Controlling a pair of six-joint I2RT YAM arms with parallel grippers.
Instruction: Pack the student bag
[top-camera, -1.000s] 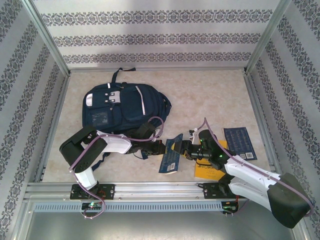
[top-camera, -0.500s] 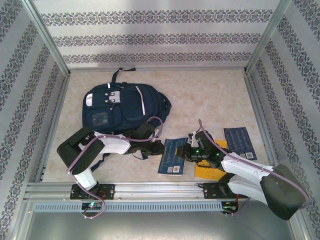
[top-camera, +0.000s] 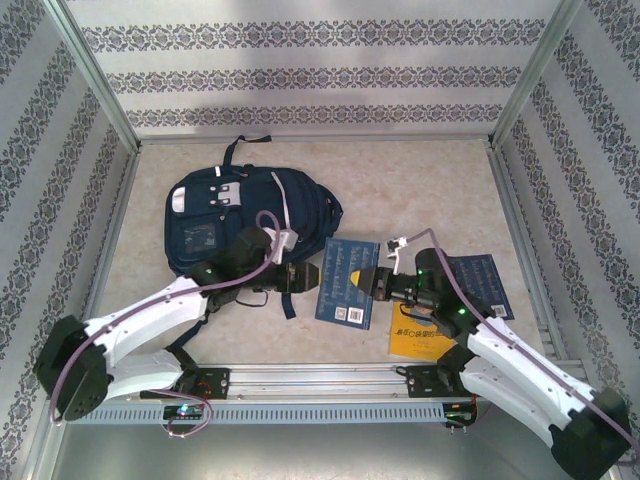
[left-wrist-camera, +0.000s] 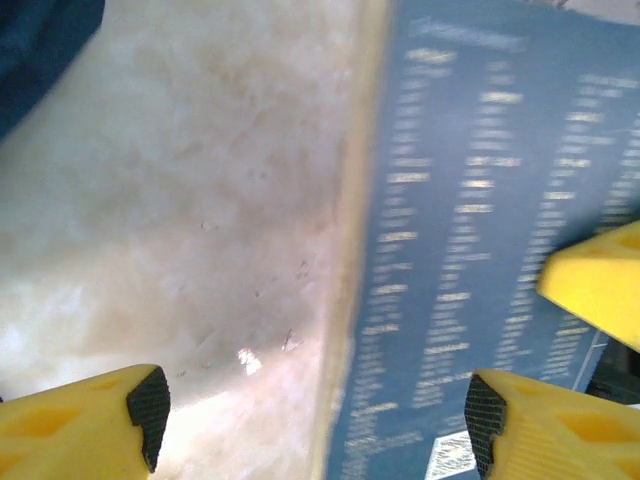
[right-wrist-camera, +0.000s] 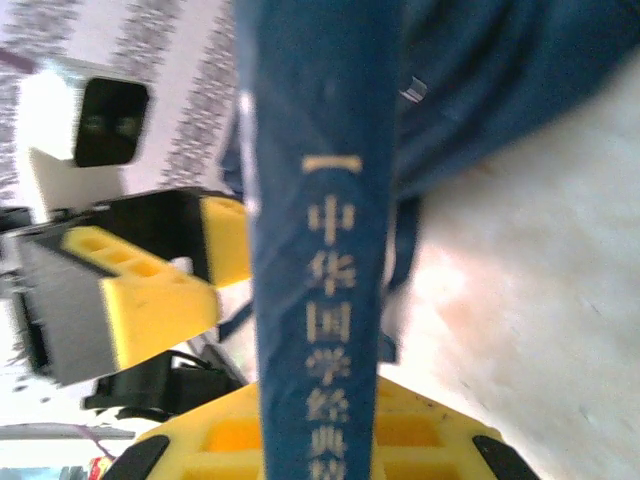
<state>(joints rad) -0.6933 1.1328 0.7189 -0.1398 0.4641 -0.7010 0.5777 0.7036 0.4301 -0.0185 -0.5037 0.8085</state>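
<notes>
Since a second earlier, the left arm had swung its elbow outward, and the blue book (top-camera: 345, 280) had passed from the left gripper (top-camera: 311, 276) to the right gripper (top-camera: 369, 284), which pinched its right edge. The left gripper's jaws stood spread beside the book's left edge. The student bag (top-camera: 250, 205) lay flat on the table (top-camera: 430, 190), just beyond the left gripper.
</notes>
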